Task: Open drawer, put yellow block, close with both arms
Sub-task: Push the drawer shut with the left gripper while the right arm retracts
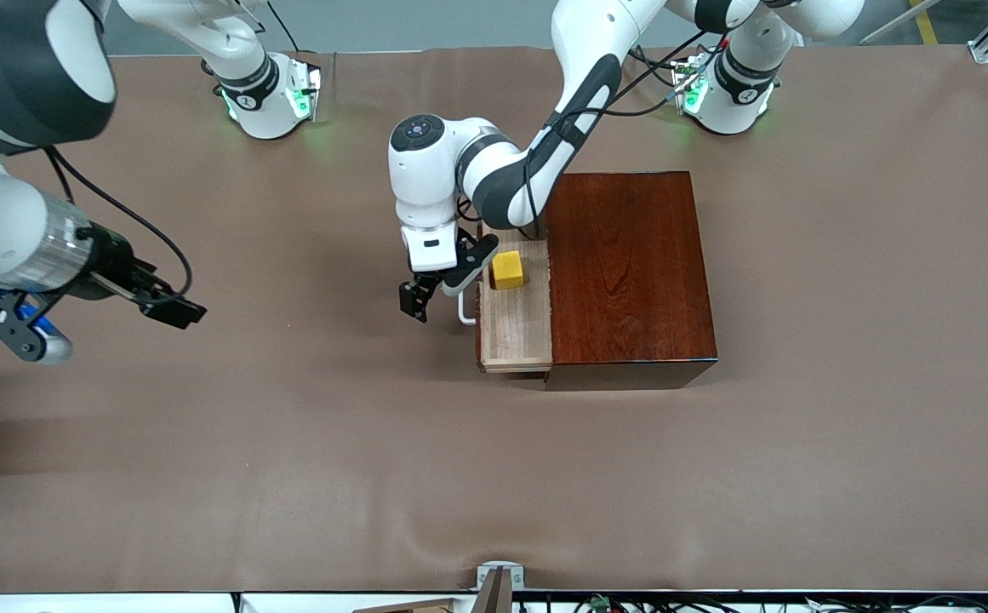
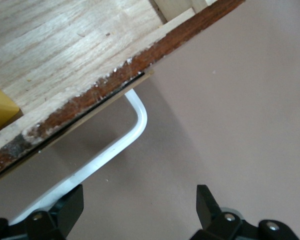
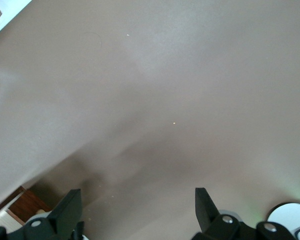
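The drawer (image 1: 515, 328) stands pulled out of the mahogany box (image 1: 630, 272) toward the right arm's end of the table. The yellow block (image 1: 507, 270) lies in the pale wood tray (image 2: 65, 40), and one corner of the yellow block (image 2: 0, 107) shows in the left wrist view. My left gripper (image 1: 445, 283) hangs open just outside the drawer front (image 2: 115, 85), by the white handle (image 1: 465, 311). One of its fingers (image 2: 70, 205) sits against the handle bar (image 2: 135, 115), and nothing is between the jaws. My right gripper (image 1: 166, 308) is open and empty, up over the table cover at the right arm's end.
A brown cover (image 1: 374, 468) spreads over the whole table. The two green-lit arm bases (image 1: 276, 98) (image 1: 719, 98) stand at the table's edge farthest from the front camera. The right wrist view shows a corner of the box (image 3: 20, 205) and a base (image 3: 290, 220).
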Robot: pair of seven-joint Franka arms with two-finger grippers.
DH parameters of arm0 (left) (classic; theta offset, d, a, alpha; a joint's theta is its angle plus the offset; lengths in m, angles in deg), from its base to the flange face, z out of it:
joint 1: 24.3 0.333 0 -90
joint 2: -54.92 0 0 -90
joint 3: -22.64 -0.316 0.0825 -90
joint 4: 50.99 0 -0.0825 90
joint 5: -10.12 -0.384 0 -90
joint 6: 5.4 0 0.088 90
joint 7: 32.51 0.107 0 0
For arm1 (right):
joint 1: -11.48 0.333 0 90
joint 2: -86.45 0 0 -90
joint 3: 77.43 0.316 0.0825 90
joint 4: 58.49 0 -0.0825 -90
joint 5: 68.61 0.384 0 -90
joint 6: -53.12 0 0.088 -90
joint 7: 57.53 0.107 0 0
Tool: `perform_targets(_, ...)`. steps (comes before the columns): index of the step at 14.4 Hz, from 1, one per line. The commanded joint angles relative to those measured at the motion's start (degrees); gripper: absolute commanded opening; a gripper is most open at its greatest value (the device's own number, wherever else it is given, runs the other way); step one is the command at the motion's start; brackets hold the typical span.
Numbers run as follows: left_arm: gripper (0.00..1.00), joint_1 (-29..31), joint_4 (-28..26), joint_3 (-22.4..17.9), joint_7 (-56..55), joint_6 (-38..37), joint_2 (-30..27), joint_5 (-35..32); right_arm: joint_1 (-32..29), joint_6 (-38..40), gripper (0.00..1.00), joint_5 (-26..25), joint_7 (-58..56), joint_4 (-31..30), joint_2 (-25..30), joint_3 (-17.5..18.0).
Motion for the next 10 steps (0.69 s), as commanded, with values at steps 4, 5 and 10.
perform_targets(4, 1.00, 0.7, -0.6, -1.0, -0.7, -7.5, -1.4, -0.5, -2.5, 4.8, 1.00, -0.2, -13.5, -0.2, 3.2, 0.8)
perform_targets(5, 1.00, 0.9, -0.6, -1.0, -0.6, -9.0, -1.4, -0.5, -2.9, 4.8, 1.00, -0.2, -15.2, -0.3, 4.0, 0.8)
perform_targets(10, 1.00, 1.7, -0.9, -0.8, -1.0, -16.4, -1.9, -0.4, -5.6, 7.9, 1.00, -1.8, -31.0, -0.9, 6.8, 0.8)
